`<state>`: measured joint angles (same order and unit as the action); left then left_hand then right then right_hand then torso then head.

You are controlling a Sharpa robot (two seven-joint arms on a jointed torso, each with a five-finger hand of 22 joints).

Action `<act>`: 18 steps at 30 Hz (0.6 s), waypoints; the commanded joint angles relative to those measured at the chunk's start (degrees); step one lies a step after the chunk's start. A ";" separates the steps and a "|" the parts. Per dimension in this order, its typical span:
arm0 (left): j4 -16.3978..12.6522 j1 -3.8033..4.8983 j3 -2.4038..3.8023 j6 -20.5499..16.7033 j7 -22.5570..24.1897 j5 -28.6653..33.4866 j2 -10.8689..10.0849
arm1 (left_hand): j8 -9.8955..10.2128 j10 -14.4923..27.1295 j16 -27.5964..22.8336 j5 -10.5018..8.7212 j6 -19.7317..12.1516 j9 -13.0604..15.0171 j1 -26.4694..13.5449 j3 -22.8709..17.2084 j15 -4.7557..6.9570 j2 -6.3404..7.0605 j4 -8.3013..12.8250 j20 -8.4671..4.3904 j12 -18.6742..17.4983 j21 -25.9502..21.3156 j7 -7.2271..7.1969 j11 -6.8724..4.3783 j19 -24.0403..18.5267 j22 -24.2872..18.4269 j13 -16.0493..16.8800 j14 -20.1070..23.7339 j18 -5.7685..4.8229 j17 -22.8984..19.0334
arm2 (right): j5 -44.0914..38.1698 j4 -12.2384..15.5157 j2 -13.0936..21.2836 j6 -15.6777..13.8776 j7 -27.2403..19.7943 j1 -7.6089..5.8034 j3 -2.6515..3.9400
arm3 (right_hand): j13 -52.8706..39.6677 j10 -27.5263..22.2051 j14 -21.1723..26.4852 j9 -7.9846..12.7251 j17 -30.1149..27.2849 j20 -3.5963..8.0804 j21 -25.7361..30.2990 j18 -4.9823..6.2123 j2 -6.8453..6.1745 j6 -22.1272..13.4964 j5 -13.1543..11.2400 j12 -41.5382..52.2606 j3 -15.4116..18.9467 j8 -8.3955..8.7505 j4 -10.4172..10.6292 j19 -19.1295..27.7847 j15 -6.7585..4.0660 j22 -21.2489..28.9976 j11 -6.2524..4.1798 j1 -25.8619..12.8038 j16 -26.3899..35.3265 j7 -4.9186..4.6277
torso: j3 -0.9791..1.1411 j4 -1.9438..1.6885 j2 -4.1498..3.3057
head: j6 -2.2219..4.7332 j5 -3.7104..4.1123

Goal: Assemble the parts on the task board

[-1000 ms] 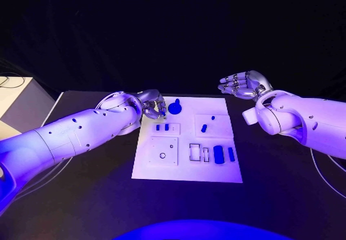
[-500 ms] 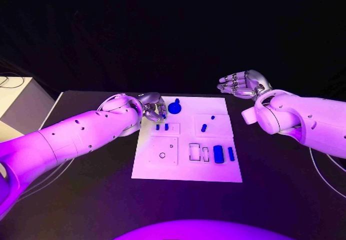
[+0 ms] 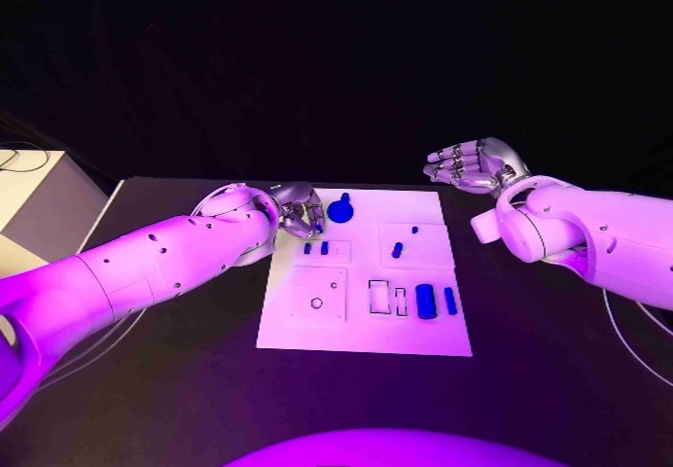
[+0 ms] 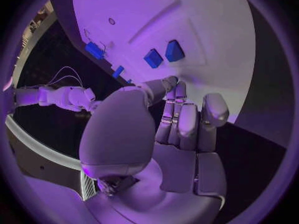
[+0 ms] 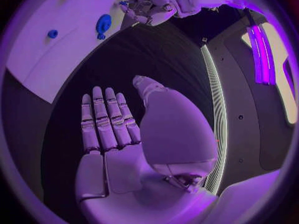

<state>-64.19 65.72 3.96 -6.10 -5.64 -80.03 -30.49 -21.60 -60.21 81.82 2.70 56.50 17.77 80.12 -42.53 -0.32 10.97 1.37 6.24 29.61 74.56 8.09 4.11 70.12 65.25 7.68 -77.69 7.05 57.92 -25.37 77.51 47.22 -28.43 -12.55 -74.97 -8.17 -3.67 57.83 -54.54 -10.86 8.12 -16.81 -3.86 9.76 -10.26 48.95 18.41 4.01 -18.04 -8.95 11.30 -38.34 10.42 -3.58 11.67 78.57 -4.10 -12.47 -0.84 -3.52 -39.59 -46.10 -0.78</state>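
Note:
The white task board [image 3: 362, 333] lies mid-table. On it a round blue part [image 3: 341, 207] sits at the far edge, two small blue pieces [image 3: 316, 248] stand left of middle, and longer blue pieces [image 3: 425, 301] lie at the near right. My left hand [image 3: 298, 215] hovers at the board's far-left corner beside the round part, fingers curled in with a small blue piece at their tips. The left wrist view has that hand [image 4: 181, 119] over the board [image 4: 187, 25], near two blue pieces [image 4: 163, 55]. My right hand [image 3: 475, 165] is raised beyond the far-right corner, fingers spread and empty [image 5: 106, 124].
A white box [image 3: 35, 199] stands off the table's left side. Black table [image 3: 168, 370] surrounds the board. The board also has raised white blocks with slots [image 3: 320, 292].
My left hand has moved slightly toward the board's near side. The right hand has stayed where it was.

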 commanded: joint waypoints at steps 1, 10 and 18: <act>0.00 -0.10 -0.09 1.44 -1.08 -0.18 0.26 | 0.04 -0.31 -0.15 0.23 0.18 0.08 -0.31 0.04 -0.11 -0.16 0.27 -0.05 -0.39 0.22 0.13 0.20 0.21 0.17 0.02 0.19 -0.81 0.14 | -0.19 0.04 -0.02 0.73 -0.74 0.00 0.04 | 0.03 0.42 0.07 0.06 -0.05 0.15 0.34 0.15 0.33 0.24 0.38 -0.19 -0.25 0.20 0.00 0.29 -0.03 0.07 0.12 -0.04 0.23 -2.47 | 0.00 0.11 -0.07 | 0.01 0.07; 0.30 -0.10 -0.10 0.87 -1.91 -0.75 0.67 | 0.09 -0.33 -0.08 0.23 0.18 0.09 -0.32 0.05 -0.13 -0.15 0.30 -0.05 -0.45 0.28 0.14 0.22 0.28 0.27 0.02 0.09 -0.83 0.43 | -0.19 0.07 0.01 0.75 -0.73 0.00 0.04 | 0.03 0.42 0.07 0.06 -0.05 0.15 0.34 0.15 0.33 0.24 0.38 -0.19 -0.25 0.20 0.00 0.29 -0.03 0.07 0.12 -0.04 0.23 -2.47 | 0.01 0.00 -0.04 | -0.04 0.18; 0.57 -0.10 -0.11 0.66 -2.07 -1.00 0.97 | 0.13 -0.34 -0.05 0.23 0.18 0.10 -0.31 0.04 -0.13 -0.17 0.33 -0.06 -0.50 0.25 0.15 0.23 0.23 0.21 0.02 0.05 -0.82 0.54 | -0.51 0.11 0.01 1.32 -0.57 0.00 0.04 | 0.04 0.43 0.09 0.09 -0.12 0.15 0.34 0.15 0.31 0.26 0.38 -0.23 -0.34 0.25 -0.04 0.42 -0.03 0.07 0.13 -0.08 0.24 -2.48 | 0.02 0.08 -0.07 | 0.03 0.30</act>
<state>-63.65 65.70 3.93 -6.12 -7.19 -80.44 -29.65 -21.59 -60.20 81.82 2.68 56.30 17.76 80.12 -42.53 -0.32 10.98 1.37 6.24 29.27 74.56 8.08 4.11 70.12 65.47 7.67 -77.69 7.06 58.41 -25.39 77.55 47.25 -28.30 -12.56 -74.96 -8.17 -3.67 57.83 -54.54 -10.86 8.04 -16.81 -3.86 9.76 -10.26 48.95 18.41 4.01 -18.04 -8.95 11.30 -38.35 10.42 -3.59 11.67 78.57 -4.10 -12.47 -0.82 -3.48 -39.63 -46.12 -0.52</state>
